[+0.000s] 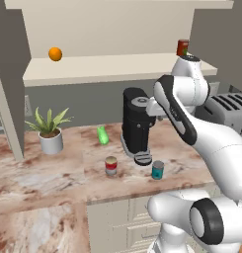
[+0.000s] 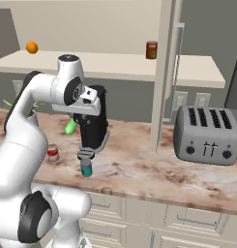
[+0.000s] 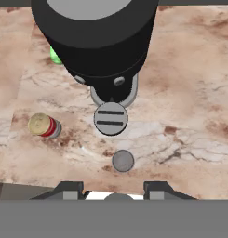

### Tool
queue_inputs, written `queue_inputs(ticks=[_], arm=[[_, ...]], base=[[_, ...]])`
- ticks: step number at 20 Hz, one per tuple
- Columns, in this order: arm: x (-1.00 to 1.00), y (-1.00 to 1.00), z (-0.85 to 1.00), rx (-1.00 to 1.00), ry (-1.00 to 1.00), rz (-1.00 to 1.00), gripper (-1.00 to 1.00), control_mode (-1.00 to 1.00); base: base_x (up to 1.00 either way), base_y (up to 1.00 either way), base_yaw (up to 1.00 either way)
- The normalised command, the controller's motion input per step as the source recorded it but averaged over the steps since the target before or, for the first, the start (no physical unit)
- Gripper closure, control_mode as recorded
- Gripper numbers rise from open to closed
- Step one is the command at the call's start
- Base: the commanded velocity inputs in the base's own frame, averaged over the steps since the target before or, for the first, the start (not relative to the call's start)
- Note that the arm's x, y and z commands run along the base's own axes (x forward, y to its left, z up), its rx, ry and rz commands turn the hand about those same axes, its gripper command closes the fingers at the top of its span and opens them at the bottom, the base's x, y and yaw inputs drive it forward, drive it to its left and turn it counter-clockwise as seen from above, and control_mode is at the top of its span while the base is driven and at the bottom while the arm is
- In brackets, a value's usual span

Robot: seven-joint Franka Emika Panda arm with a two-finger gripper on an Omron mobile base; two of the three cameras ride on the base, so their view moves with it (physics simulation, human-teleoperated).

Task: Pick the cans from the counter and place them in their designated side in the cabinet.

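Note:
The teal can (image 1: 157, 169) stands upright near the front edge of the counter (image 1: 53, 173), just in front of the black coffee machine (image 1: 137, 126). The red can with a white band (image 1: 111, 165) stands a little to its left. In the hand view I look straight down: the teal can's grey lid (image 3: 123, 161) lies just above my gripper (image 3: 114, 193), and the red can (image 3: 43, 125) is off to the left. The fingertips are wide apart with nothing between them, so the gripper is open, high above the counter. The open cabinet (image 1: 102, 69) runs above.
On the cabinet shelf are an orange (image 1: 55, 54) at the left and a dark red can (image 1: 182, 47) at the right. A green bottle (image 1: 102, 135) and a potted plant (image 1: 50, 131) stand on the counter's left. A toaster (image 2: 204, 133) sits at the right.

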Motion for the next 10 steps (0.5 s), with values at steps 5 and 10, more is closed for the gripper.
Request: queue_inputs(ticks=[5,10], arm=[[-0.04,0.00,0.00,0.00,0.00,0.00,-1.00,-1.00],[-0.18,0.00,-0.10,0.00,0.01,0.00,-1.00,-1.00]], base=[[0.00,0.00,0.00],[0.00,0.00,0.00]])
